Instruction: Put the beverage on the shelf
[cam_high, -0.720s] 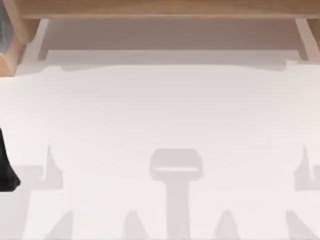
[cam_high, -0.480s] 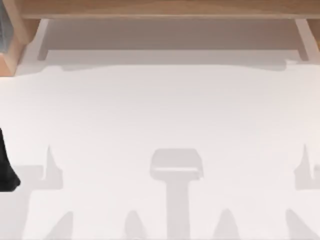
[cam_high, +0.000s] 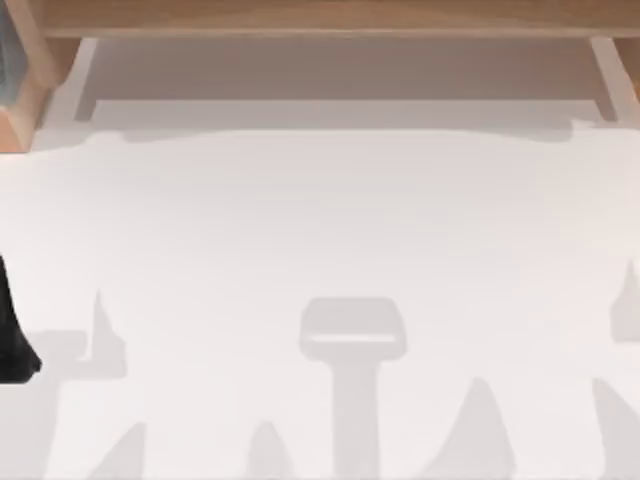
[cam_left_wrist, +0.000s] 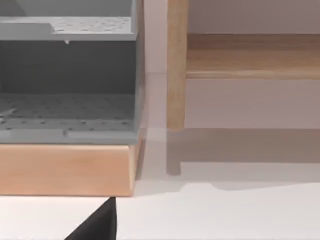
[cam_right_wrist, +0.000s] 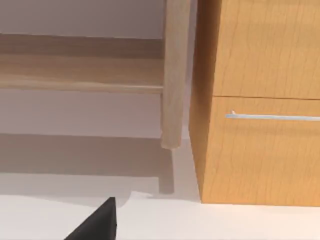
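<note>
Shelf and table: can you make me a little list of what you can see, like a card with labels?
shelf: light-tan wooden shelf, a long board across the far edge of the table, on upright side pieces
table: white table, shadows of the arms on its near part
left arm: dark arm part at the top view's left edge
grey rack: grey rack on a wooden base, beside the shelf's left upright
wooden cabinet: wooden cabinet with a thin silver handle, beside the shelf's right upright
beverage: cannot see one
</note>
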